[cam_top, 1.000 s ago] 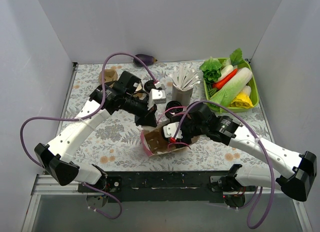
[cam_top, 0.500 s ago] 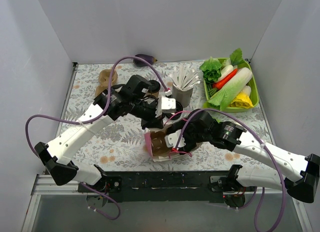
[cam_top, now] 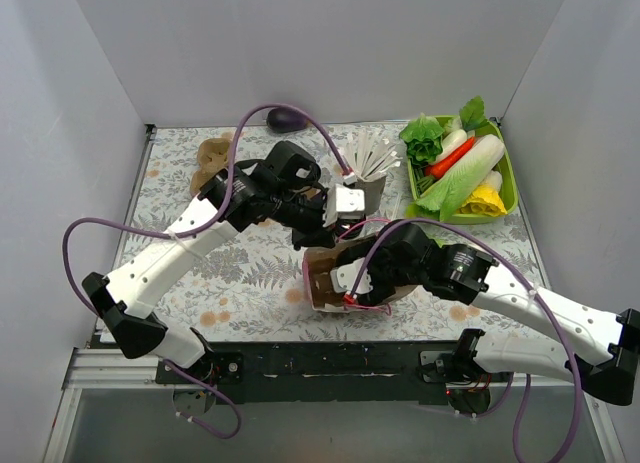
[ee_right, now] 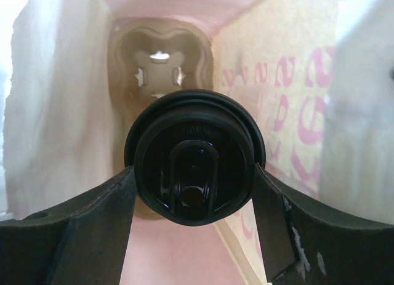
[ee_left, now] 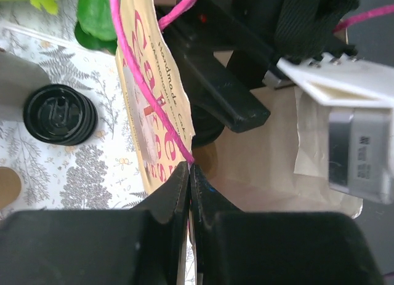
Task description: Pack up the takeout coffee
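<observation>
**Overhead and wrist views.** We see the paper bag (cam_top: pixel 322 280) standing at 6 o'clock of the table's centre, with its mouth open. The left gripper (ee_left: pixel 188 172) has its fingers pressed together on the edge of the bag's printed wall. The right gripper (ee_right: pixel 192 174) is inside the bag. Its fingers (ee_right: pixel 92 226) clasp the takeout coffee (ee_right: pixel 194 152) at 9 and 3 o'clock of the black lid; the lid hides the cup's body. Beyond the cup, at the bag's bottom, lies a moulded-pulp carrier (ee_right: pixel 161 48); we cannot tell whether the two touch. In the left wrist view, a black-lidded cup (ee_left: pixel 60 114) stands on the table outside the bag, at 9 o'clock of the view. Overhead, the cup of white sticks (cam_top: pixel 368 173) stands at 12 o'clock of the bag, the green tray (cam_top: pixel 509 173) of vegetables at 2 o'clock, the aubergine (cam_top: pixel 285 116) at 12 o'clock on the far edge, and a second pulp carrier (cam_top: pixel 210 161) at 10 o'clock.
</observation>
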You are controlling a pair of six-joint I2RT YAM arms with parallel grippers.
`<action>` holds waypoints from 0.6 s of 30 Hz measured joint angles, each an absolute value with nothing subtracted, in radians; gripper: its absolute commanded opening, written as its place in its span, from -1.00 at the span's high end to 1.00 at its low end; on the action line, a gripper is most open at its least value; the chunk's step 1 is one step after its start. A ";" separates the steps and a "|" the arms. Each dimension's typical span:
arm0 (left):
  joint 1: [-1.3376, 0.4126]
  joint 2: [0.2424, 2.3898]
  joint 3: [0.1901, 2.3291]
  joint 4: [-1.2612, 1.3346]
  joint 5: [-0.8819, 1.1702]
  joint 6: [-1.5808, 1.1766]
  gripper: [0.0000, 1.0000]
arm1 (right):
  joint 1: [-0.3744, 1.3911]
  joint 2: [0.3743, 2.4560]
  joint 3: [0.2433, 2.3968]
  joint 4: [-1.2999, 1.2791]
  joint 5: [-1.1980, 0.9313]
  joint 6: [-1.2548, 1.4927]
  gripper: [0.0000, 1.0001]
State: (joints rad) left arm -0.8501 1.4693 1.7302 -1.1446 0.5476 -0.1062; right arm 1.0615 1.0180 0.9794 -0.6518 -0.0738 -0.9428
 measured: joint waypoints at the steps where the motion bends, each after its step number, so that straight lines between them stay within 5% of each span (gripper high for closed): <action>1: -0.854 1.464 1.712 -1.139 0.542 -0.105 1.00 | 1.061 1.011 0.971 -0.642 -0.075 -0.936 0.97; 9: -0.870 1.385 1.533 -1.036 0.479 -0.108 1.00 | 1.062 1.002 0.920 -0.603 -0.081 -0.888 0.97; 13: -0.873 1.344 1.531 -1.003 0.442 -0.114 -0.04 | 1.062 0.973 0.920 -0.636 -0.089 -0.889 0.97; 18: -0.873 1.339 1.533 -0.971 0.424 -0.162 -0.49 | 1.062 0.928 0.946 -0.734 -0.120 -0.893 0.97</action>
State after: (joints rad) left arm -0.8726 1.3392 1.5326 -0.9710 0.4240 -0.1623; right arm 1.0622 0.9276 0.9459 -0.7338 -0.1204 -0.8932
